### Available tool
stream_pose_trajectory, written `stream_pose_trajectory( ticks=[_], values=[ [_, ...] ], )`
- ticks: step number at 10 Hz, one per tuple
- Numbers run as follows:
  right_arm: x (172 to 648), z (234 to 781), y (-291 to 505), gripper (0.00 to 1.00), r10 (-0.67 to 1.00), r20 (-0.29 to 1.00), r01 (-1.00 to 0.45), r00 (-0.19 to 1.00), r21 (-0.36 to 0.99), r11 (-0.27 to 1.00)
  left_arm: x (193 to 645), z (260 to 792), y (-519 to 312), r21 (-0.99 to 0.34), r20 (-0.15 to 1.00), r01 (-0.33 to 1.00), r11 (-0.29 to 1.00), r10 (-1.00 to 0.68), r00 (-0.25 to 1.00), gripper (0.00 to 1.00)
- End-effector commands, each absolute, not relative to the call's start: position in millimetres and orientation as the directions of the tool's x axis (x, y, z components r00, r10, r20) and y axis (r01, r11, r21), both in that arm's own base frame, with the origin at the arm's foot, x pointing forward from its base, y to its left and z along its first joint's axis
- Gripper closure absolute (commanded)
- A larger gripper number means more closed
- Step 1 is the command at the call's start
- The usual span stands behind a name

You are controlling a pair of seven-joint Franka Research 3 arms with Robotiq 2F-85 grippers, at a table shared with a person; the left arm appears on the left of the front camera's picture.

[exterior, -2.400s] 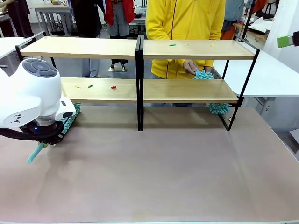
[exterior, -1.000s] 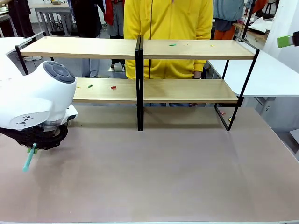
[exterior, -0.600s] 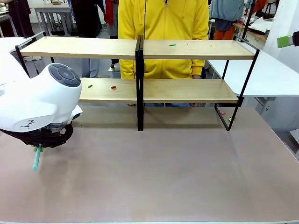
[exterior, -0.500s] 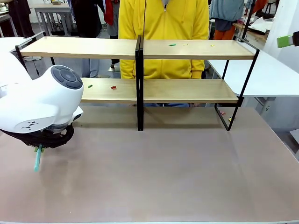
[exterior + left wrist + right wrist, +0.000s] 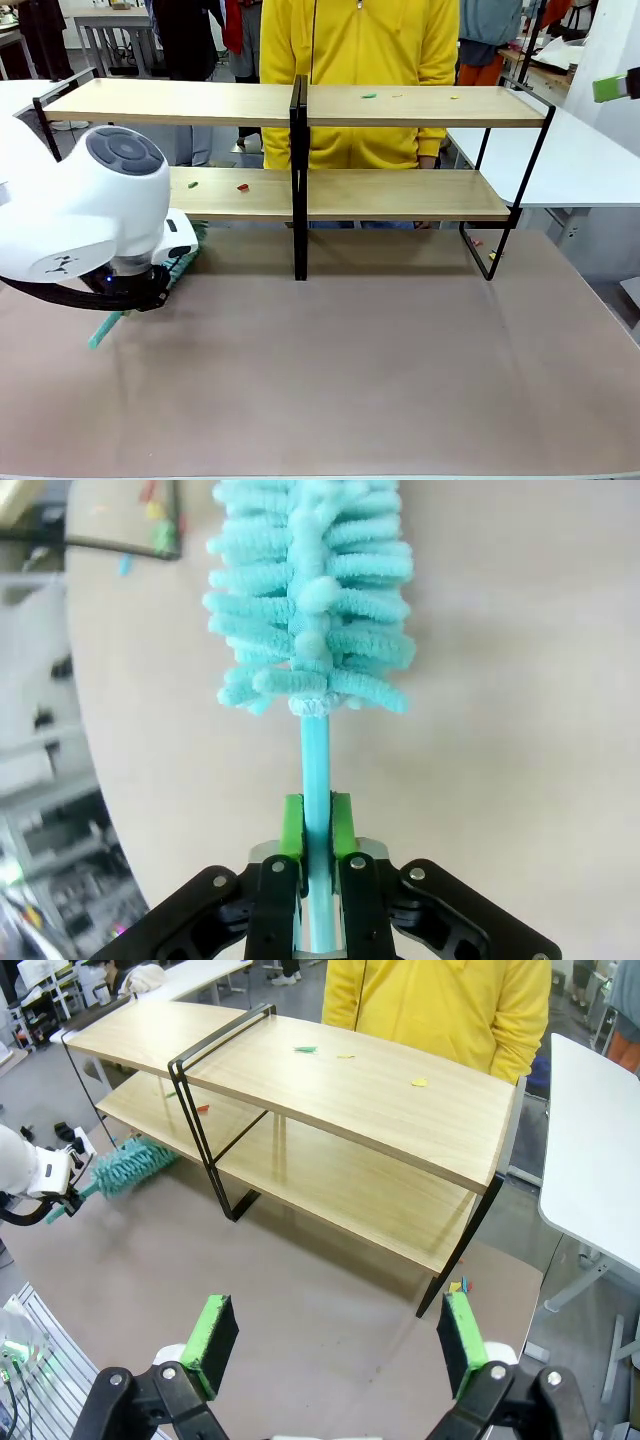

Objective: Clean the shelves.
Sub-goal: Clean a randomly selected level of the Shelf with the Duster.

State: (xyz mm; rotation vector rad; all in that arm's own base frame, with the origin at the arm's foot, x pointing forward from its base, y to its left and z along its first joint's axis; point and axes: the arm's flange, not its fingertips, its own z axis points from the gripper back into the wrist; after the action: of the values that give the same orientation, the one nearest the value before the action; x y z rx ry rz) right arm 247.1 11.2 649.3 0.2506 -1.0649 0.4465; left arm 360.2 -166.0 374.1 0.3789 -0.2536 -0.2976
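Your left claw [image 5: 318,825] is clamped on the teal duster's [image 5: 310,600] handle, low at nine o'clock over the pinkish-brown bench [image 5: 380,370]. Your right claw [image 5: 340,1345] hangs with its jaws apart. The shelves [image 5: 400,195] span twelve o'clock, with small coloured scraps [image 5: 242,186] on both tiers. A person in yellow [image 5: 360,50] stands behind them, and a white table [image 5: 590,160] sits at two o'clock.

Matte brown bench [image 5: 400,380]; a white table [image 5: 580,160] at right, a grey table [image 5: 105,22] behind, grey floor [image 5: 228,145].
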Motion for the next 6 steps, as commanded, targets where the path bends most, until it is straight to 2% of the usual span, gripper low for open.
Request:
stream_pose_trajectory(
  ticks=[1, 3, 5, 6],
  values=[
    [247, 650, 10, 0.00, 0.229, 0.884, -0.470, 0.407, -0.012, 0.882, 253, 361, -78, 0.330, 0.100, 0.446, 0.832, -0.500, 0.860, 0.88],
    [247, 650, 10, 0.00, 0.229, 0.884, -0.470, 0.407, -0.012, 0.882, 225, 389, -25, 0.213, 0.051, 0.593, 0.776, -0.615, 0.787, 0.88],
    [247, 650, 10, 0.00, 0.229, 0.884, -0.470, 0.407, -0.012, 0.882, 189, 416, 41, 0.150, 0.060, 0.527, 0.837, -0.540, 0.840, 0.88],
    [247, 650, 10, 0.00, 0.229, 0.884, -0.470, 0.407, -0.012, 0.882, 168, 427, 80, 0.066, -0.005, 0.439, 0.896, -0.440, 0.898, 0.88]
  ],
)
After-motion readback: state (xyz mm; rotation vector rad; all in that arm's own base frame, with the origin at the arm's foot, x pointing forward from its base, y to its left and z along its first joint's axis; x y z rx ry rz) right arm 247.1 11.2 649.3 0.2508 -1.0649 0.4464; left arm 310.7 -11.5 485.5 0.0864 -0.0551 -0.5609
